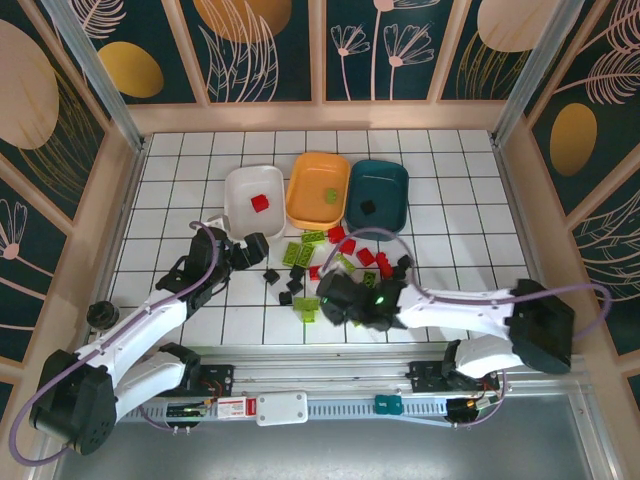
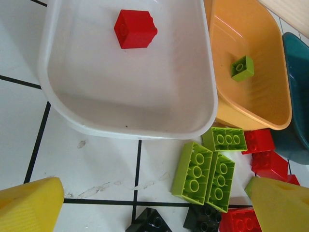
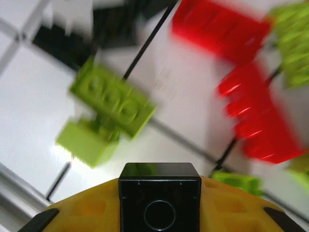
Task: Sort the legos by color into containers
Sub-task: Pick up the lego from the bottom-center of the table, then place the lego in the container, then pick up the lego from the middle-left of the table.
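Note:
The white tray (image 1: pixel 240 205) holds one red brick (image 1: pixel 261 203), the orange tray (image 1: pixel 305 195) one lime brick (image 1: pixel 330 196), and the dark teal tray (image 1: pixel 390 190) one black brick (image 1: pixel 367 208). Loose red, lime and black legos (image 1: pixel 345 255) lie scattered in front of the trays. My left gripper (image 1: pixel 250 250) hovers open at the pile's left edge, its yellow fingertips (image 2: pixel 29 205) spread wide over lime bricks (image 2: pixel 203 174) and black bricks (image 2: pixel 149 222), nothing between them. My right gripper (image 1: pixel 338 297) is shut on a small black brick (image 3: pixel 160 198), above a lime brick (image 3: pixel 113 101).
Wooden walls enclose the tiled table (image 1: pixel 180 160). The white tray's near rim (image 2: pixel 130 130) sits just beyond the left fingers. Blurred red bricks (image 3: pixel 256 121) lie to the right under the right wrist. A lime brick (image 1: pixel 307 305) lies beside the right gripper.

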